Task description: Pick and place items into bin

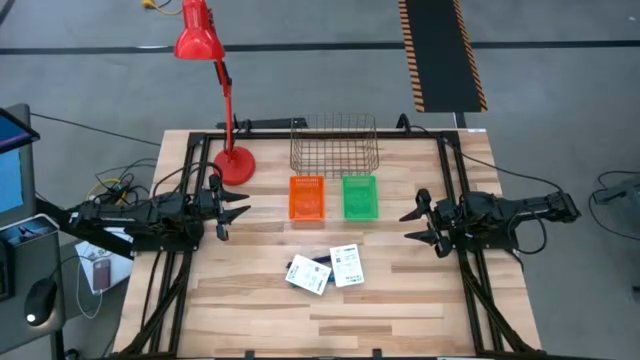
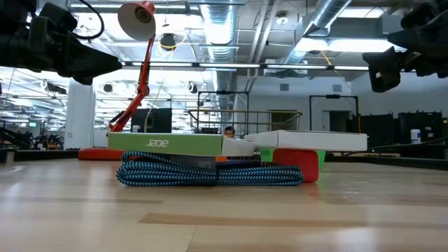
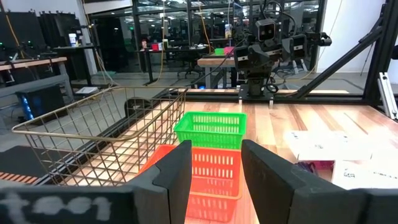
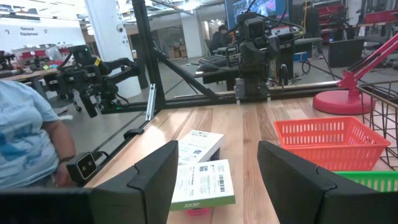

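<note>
The left gripper [image 1: 236,211] hangs over the left side of the table with its fingers partly open and nothing between them; the right gripper [image 1: 418,224] hangs over the right side, likewise partly open and empty. Both point inward toward the middle, well apart from the items. Those lie between the arms toward the front edge: two flat white boxes [image 1: 326,269] with printed labels, overlapping at an angle. The low view shows them stacked on a coil of blue braided cable [image 2: 210,173], with a red piece [image 2: 297,164] under the right-hand box. That stack is the likely trouble. A box taken by its edge could slide off the cable or drag it along, and the thin flat shape gives the fingers little to close on, so a shallow grip may slip. The upper box would best go first, or the lower one may tip it. Behind the items stand three containers: an orange bin [image 1: 307,197] and a green bin [image 1: 360,196] side by side, and a wire basket [image 1: 334,147] just behind them. All three look empty, so the task appears not yet begun. The task does not say which one is meant. A red lamp [image 1: 213,75] stands near the orange bin, where a high swing of the left arm could catch it.
</note>
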